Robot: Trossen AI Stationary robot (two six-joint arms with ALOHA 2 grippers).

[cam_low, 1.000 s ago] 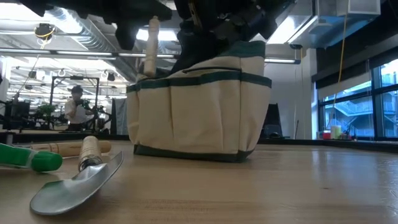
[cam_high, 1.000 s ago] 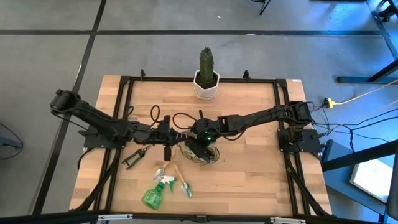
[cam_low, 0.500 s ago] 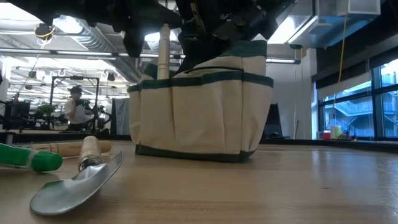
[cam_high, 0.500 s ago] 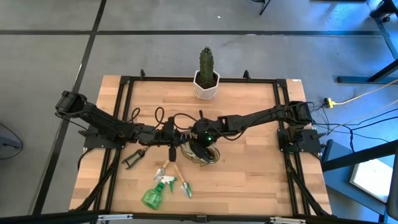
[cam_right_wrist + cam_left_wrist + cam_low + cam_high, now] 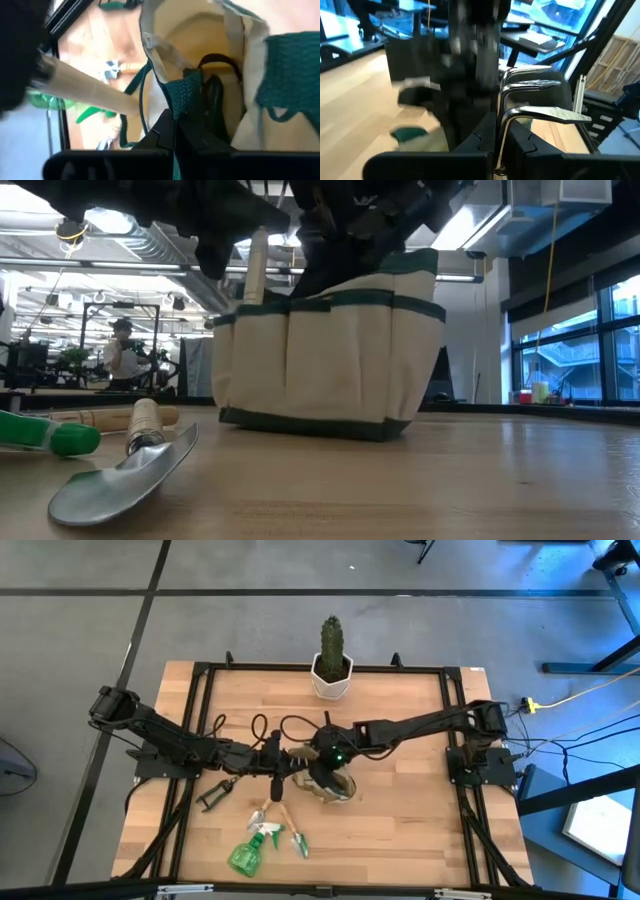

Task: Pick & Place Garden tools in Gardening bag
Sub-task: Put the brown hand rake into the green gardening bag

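Looking at both arms meeting over the middle of the tabletop, the big change is on the right side: a second ago the right pincer was partly open at the bag's rim, and now it's clamped tight on the teal handle strap of the gardening bag. The bag has shifted a bit with that too, its bottom still sitting flat in the low view, as before. The left pincer is closed on a metal fork, tines pointing out ahead of the wrist, and its wooden handle now pokes up right at the bag's edge, closer in than a second ago. My read is the right arm is holding the mouth open so the fork can drop in. Plenty left to do though: a trowel, the green spray bottle and the shears are all on the wood beside the bag. The cactus pot sits well apart at the back.
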